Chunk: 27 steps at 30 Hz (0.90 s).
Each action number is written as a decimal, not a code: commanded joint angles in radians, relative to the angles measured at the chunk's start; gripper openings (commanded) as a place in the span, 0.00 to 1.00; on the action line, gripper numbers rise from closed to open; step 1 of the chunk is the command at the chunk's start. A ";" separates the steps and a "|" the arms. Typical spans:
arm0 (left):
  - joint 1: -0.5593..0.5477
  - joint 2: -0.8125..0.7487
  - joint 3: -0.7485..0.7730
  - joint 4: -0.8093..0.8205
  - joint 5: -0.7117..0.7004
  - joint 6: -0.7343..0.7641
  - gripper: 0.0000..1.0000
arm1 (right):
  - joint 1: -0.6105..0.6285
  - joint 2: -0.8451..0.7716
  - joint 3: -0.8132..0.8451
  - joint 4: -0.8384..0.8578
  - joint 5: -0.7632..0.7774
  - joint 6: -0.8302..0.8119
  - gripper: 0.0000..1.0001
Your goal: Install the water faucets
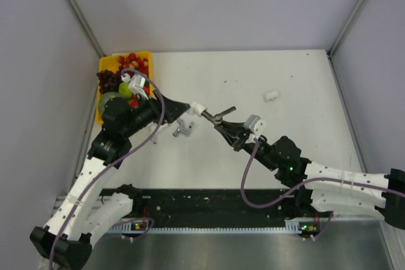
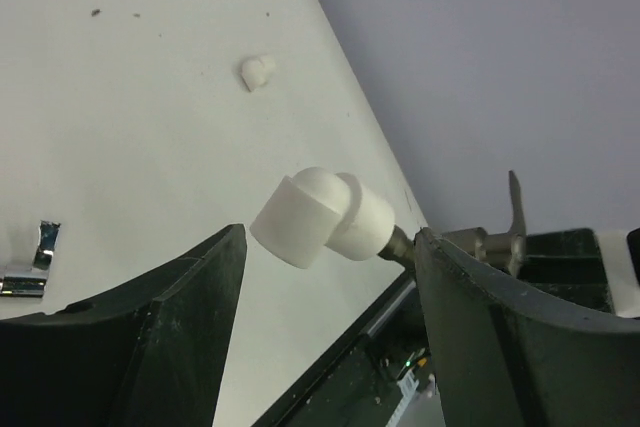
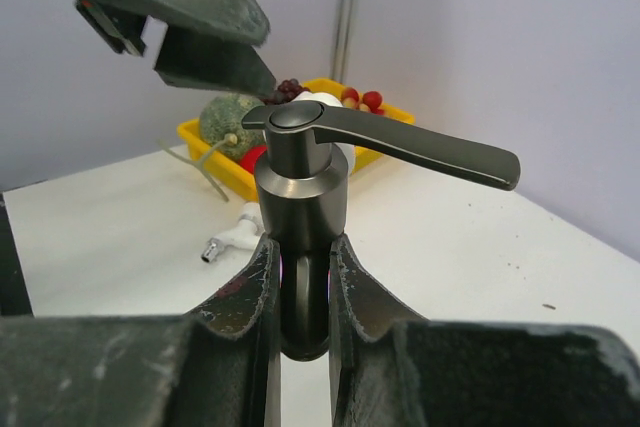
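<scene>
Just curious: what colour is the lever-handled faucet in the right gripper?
Faucet: dark grey metal; best in right wrist view.

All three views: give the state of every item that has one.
Left gripper: open around white elbow fitting.
Right gripper: shut on dark grey faucet.
White elbow fitting: on the faucet's end, airborne.
Silvery faucet: lying loose on table.
Loose white fitting: lying on table.

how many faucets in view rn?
3: dark grey faucet clamped in the right gripper; silvery tap and white tap lying on the table, left of it in the top view. Others may be hidden.
</scene>
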 commanded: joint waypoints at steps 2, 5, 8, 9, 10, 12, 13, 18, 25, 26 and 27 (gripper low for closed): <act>0.007 0.102 0.033 0.058 0.344 0.130 0.74 | -0.025 -0.097 0.031 -0.064 -0.150 -0.025 0.00; 0.008 0.096 0.001 0.260 0.498 0.045 0.74 | -0.027 -0.119 0.034 -0.091 -0.191 -0.018 0.00; 0.007 0.114 0.011 0.290 0.559 0.046 0.75 | -0.027 -0.134 0.033 -0.091 -0.215 -0.007 0.00; 0.007 0.120 0.019 0.276 0.567 0.058 0.75 | -0.027 -0.139 0.034 -0.088 -0.248 -0.005 0.00; 0.007 0.126 0.023 0.266 0.578 0.072 0.75 | -0.025 -0.142 0.034 -0.088 -0.257 -0.001 0.00; 0.007 0.129 0.022 0.269 0.595 0.087 0.75 | -0.027 -0.150 0.037 -0.084 -0.276 0.005 0.00; 0.007 0.129 0.017 0.269 0.599 0.090 0.75 | -0.027 -0.153 0.037 -0.081 -0.282 0.010 0.00; 0.007 0.145 -0.018 0.362 0.636 0.049 0.73 | -0.035 -0.156 0.037 -0.045 -0.317 0.044 0.00; 0.007 0.148 -0.090 0.646 0.757 -0.114 0.65 | -0.073 -0.182 0.003 -0.010 -0.303 0.082 0.00; 0.007 0.148 -0.092 0.646 0.765 -0.115 0.65 | -0.080 -0.187 0.000 -0.009 -0.308 0.088 0.00; 0.007 0.149 -0.092 0.646 0.774 -0.118 0.65 | -0.088 -0.194 -0.004 -0.007 -0.314 0.091 0.00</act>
